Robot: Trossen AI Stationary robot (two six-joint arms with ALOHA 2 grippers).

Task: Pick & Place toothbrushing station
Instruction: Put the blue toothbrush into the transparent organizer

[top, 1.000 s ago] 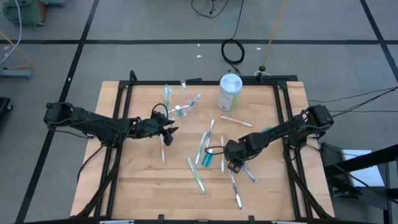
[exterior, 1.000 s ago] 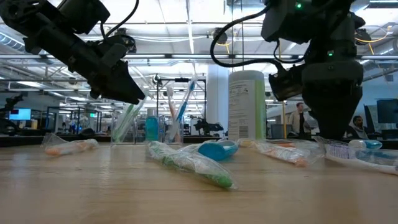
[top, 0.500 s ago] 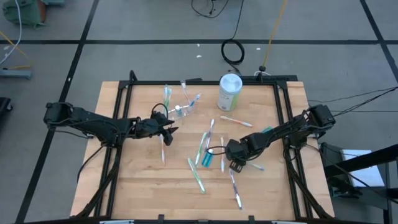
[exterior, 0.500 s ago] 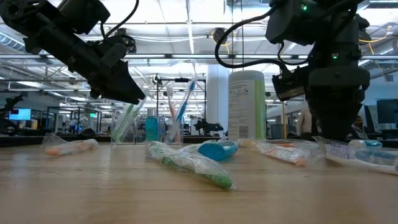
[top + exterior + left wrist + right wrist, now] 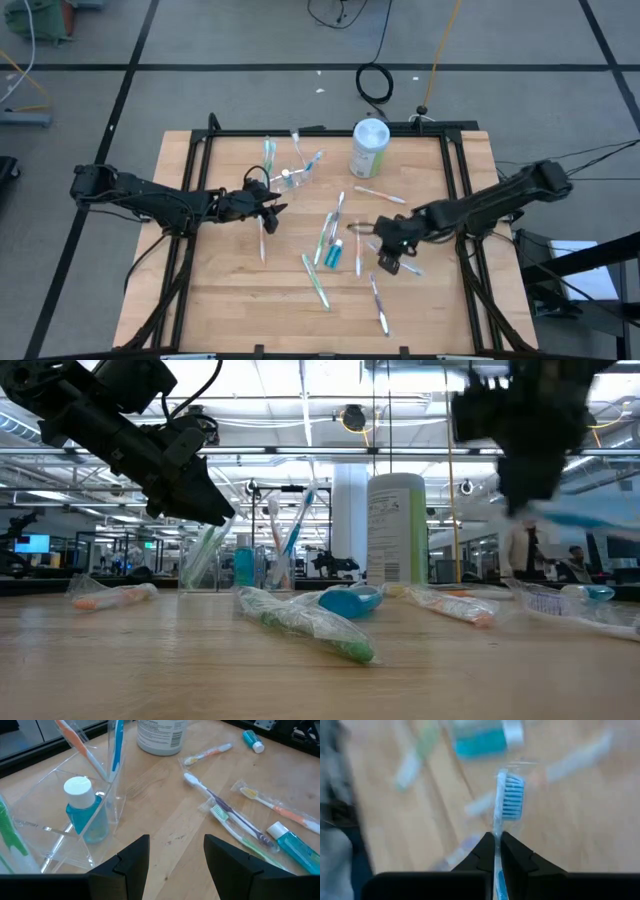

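Note:
The toothbrushing station is a clear plastic holder at the back left of the board, with a few brushes and a teal bottle standing in it. It also shows as the station in the low view. My left gripper hovers open just in front of it with nothing between its fingers. My right gripper is shut on a wrapped toothbrush with blue bristles. It is lifted off the wood right of the board's middle, shown as the right gripper.
A pale-green canister with a white lid stands at the back middle. Several wrapped toothbrushes and a teal tube lie scattered over the middle of the board. A black frame runs along the board's sides.
The right gripper has shut on the blue-bristled toothbrush and risen from the table, shifting a little to the right. The left arm has stayed still.

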